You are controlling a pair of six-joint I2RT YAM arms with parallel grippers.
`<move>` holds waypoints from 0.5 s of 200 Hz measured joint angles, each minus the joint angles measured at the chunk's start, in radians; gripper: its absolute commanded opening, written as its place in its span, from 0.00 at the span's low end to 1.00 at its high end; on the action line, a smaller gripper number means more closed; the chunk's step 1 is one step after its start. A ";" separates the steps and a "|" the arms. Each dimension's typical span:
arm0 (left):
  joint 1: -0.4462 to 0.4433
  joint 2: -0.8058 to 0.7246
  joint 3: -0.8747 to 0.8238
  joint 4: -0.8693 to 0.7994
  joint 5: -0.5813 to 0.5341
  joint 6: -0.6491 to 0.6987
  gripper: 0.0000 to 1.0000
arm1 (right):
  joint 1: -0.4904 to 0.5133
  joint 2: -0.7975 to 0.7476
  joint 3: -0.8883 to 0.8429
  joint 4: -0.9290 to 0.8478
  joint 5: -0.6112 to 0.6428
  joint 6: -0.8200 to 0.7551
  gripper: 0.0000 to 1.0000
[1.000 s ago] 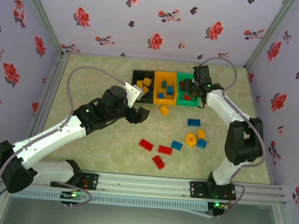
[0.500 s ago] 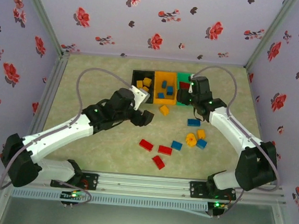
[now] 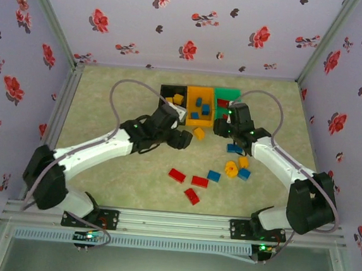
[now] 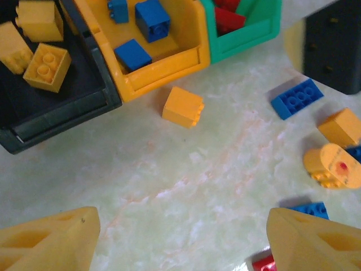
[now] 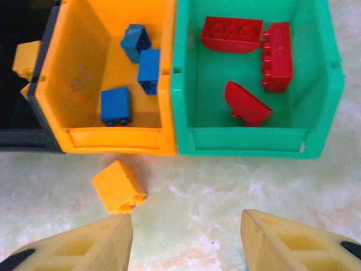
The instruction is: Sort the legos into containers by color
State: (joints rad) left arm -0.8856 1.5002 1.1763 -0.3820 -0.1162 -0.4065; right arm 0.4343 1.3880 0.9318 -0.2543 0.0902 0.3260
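— Left gripper (image 4: 179,243): what do you have in it?
— Nothing. You have its fingers (image 4: 48,240) spread wide over bare table (image 4: 186,186). The loose yellow brick (image 4: 183,106) lies above centre frame, just beside the orange bin (image 4: 163,66). Other yellow bricks (image 4: 47,66) sit in the black bin (image 4: 62,121), upper left.
— And your right gripper (image 5: 186,245)?
— You have it partly open, and empty, at the bottom of the frame. The same loose yellow brick is lower left, just below the orange bin, which holds three blue bricks (image 5: 115,105). The green bin (image 5: 248,141) holds three red pieces (image 5: 232,34). From above, loose red bricks (image 3: 200,181) lie below centre.
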 measured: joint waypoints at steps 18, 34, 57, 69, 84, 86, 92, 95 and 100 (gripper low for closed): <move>-0.003 0.093 0.049 -0.004 -0.010 -0.082 0.76 | -0.019 -0.003 0.002 -0.026 0.024 0.030 0.54; -0.016 0.177 0.091 -0.004 -0.016 -0.124 0.76 | -0.046 -0.020 0.002 -0.048 0.038 0.053 0.54; -0.053 0.301 0.182 -0.024 -0.019 -0.145 0.76 | -0.073 -0.075 0.002 -0.066 0.047 0.071 0.55; -0.066 0.356 0.238 -0.042 -0.023 -0.153 0.76 | -0.079 -0.105 0.002 -0.072 0.049 0.076 0.55; -0.073 0.407 0.295 -0.060 -0.037 -0.161 0.76 | -0.082 -0.137 0.002 -0.083 0.049 0.076 0.55; -0.074 0.414 0.302 -0.061 -0.039 -0.161 0.76 | -0.082 -0.140 0.002 -0.084 0.049 0.076 0.55; -0.074 0.430 0.317 -0.060 -0.046 -0.160 0.76 | -0.084 -0.151 0.000 -0.088 0.049 0.076 0.55; -0.074 0.436 0.322 -0.060 -0.049 -0.159 0.76 | -0.084 -0.155 0.000 -0.089 0.049 0.076 0.55; -0.074 0.447 0.330 -0.059 -0.053 -0.155 0.76 | -0.085 -0.161 -0.002 -0.092 0.049 0.076 0.55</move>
State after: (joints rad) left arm -0.9596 1.9476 1.5066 -0.4412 -0.1696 -0.5613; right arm 0.3492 1.2270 0.9298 -0.3462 0.1394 0.4019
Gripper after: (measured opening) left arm 0.759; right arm 0.552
